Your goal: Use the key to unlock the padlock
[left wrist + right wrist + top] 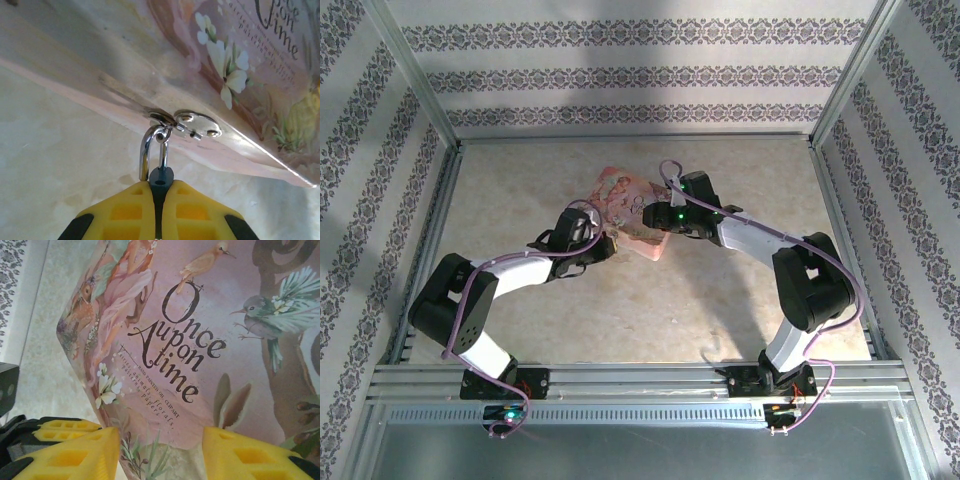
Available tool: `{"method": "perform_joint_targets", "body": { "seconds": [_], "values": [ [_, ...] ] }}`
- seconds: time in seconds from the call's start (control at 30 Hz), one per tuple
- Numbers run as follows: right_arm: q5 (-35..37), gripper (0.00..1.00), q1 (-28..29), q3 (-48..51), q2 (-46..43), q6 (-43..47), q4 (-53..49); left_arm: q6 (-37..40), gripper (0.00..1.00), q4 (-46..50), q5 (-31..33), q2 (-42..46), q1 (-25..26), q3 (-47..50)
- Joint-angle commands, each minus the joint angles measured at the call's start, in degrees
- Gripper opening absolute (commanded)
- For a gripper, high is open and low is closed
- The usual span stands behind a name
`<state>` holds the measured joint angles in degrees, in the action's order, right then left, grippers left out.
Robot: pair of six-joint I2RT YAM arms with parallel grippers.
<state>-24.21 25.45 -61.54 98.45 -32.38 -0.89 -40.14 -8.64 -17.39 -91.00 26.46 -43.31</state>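
Observation:
The padlock [161,176] is tiny, with a blue body and a silvery shackle [145,150]. The shackle hangs through the metal hasp [196,123] on the edge of the pink tin box [250,55]. My left gripper [160,187] is shut on the padlock's blue body, at the box's near-left edge [605,245]. A small hole shows on top of the blue part, and one shackle leg ends beside it. My right gripper [160,436] stands open over the printed lid [200,315], its yellow fingers apart. The key is out of view.
The pink box [630,200] lies at the middle back of the beige table [720,300]. Metal frame rails [640,375] and patterned walls close it in. The left gripper's yellow fingers [60,426] show close beside my right gripper.

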Motion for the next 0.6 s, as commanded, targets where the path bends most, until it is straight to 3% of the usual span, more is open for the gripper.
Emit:
{"method": "perform_joint_targets", "body": {
  "seconds": [0.0, 0.57],
  "values": [
    [4.2, 0.48, 0.3, -1.1, 1.3, 1.6, -3.6, 5.9, 0.0, 10.0, 8.8, -0.7, 1.5, -2.0],
    [7.0, 0.48, 0.7, -1.6, 3.1, 2.5, -5.0, 15.5, 0.0, 21.0, 31.3, -8.3, 12.6, -11.6]
  ]
}}
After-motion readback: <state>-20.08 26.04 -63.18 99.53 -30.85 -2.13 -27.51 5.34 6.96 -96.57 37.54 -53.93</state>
